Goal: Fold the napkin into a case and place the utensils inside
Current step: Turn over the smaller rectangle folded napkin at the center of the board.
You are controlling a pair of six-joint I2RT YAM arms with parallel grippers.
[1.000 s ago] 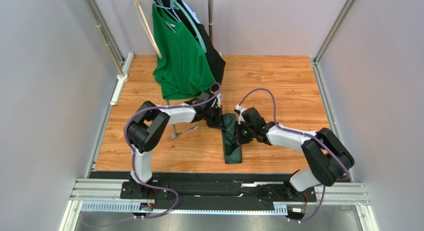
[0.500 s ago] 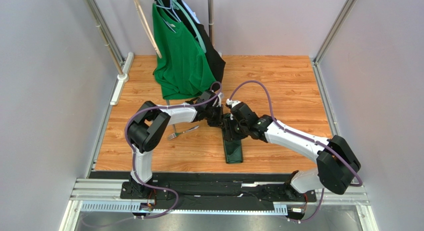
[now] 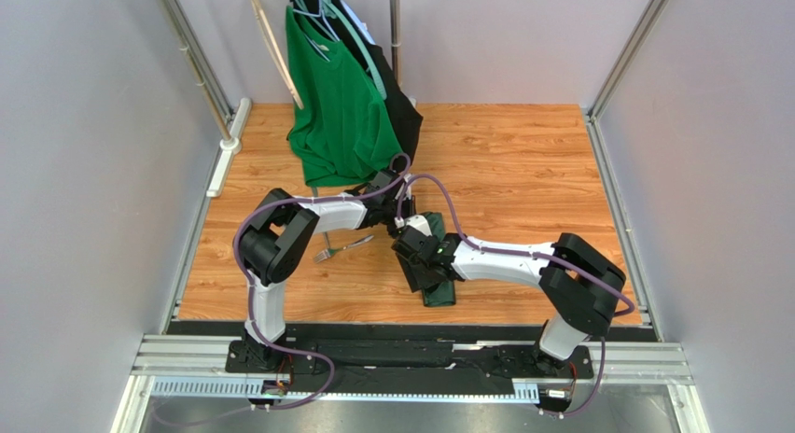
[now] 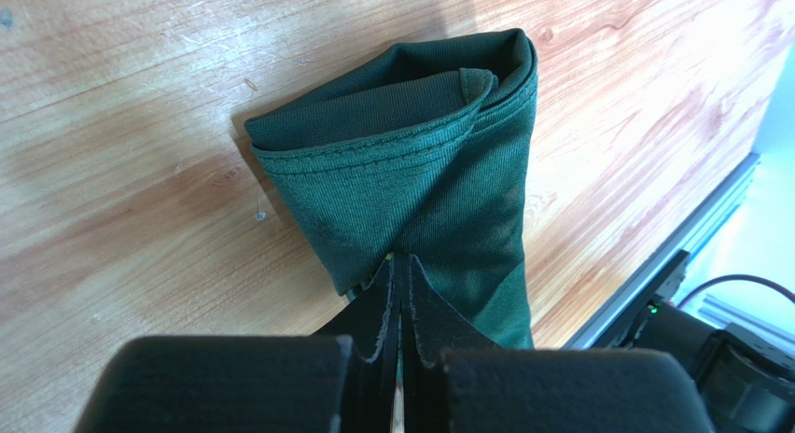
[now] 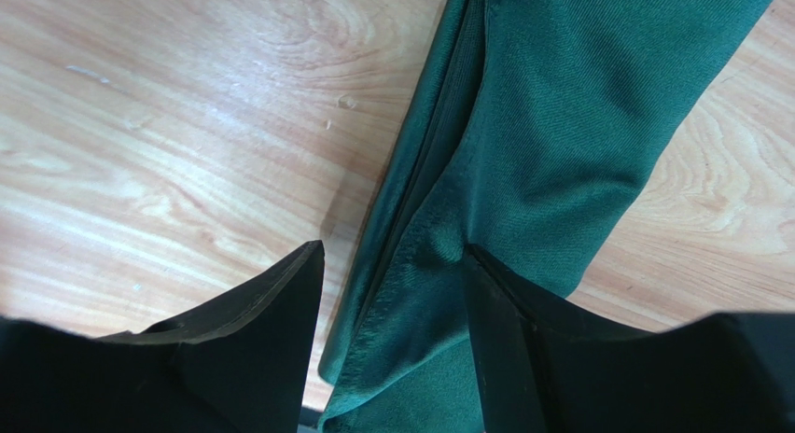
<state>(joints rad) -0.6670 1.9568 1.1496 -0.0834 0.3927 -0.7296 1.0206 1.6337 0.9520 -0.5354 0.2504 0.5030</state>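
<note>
The napkin (image 3: 439,291) lies on the wooden table as a narrow, long, dark green case. It fills the left wrist view (image 4: 420,162) with its open folded end away from the camera. My left gripper (image 3: 403,218) is at its far end, shut (image 4: 401,263) with the cloth drawn up to the fingertips. My right gripper (image 3: 416,257) stands open (image 5: 392,265) low over the case's middle. One finger (image 5: 266,307) is over bare wood and the other (image 5: 504,302) rests on the cloth. A silver fork (image 3: 343,247) lies left of the case.
A bright green T-shirt (image 3: 341,106) and a black garment (image 3: 405,116) hang from a rack at the back, just behind the left arm. Grey walls close in both sides. A metal rail (image 3: 411,358) runs along the near edge.
My right arm has swung left from the case's right side to over its middle, and its gripper has gone from shut to open. The left arm and the fork have stayed put.
</note>
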